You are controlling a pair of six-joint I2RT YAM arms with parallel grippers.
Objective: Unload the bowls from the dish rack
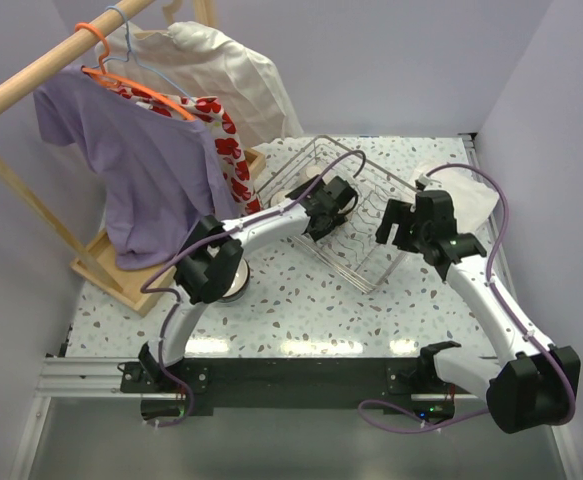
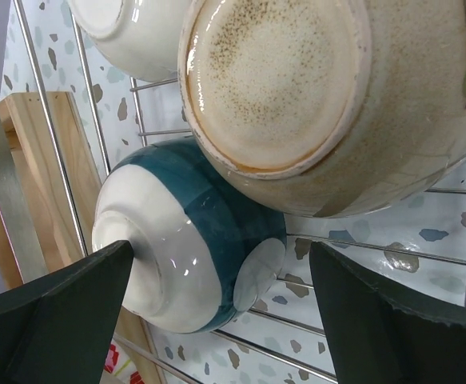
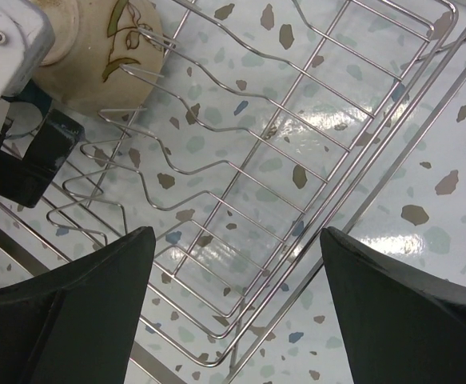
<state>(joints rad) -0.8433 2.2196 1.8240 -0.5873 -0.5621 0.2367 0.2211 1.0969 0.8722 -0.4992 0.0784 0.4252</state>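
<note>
Nestling inside the wide-spread left tool (image 2: 221, 260), teal-banded bowl (image 2: 181, 228).

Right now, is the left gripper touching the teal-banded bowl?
Cannot tell. Left wrist view: one finger of the left gripper overlaps the foot of the teal-banded bowl, the other stands clear; contact isn't plain.

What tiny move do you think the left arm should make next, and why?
Probably close the left gripper on the teal-banded bowl. Its open fingers flank that bowl, one tip at the bowl's foot, and the beige bowl above lies outside the gap, so a squeeze looks likely to catch only the teal-banded one.
</note>
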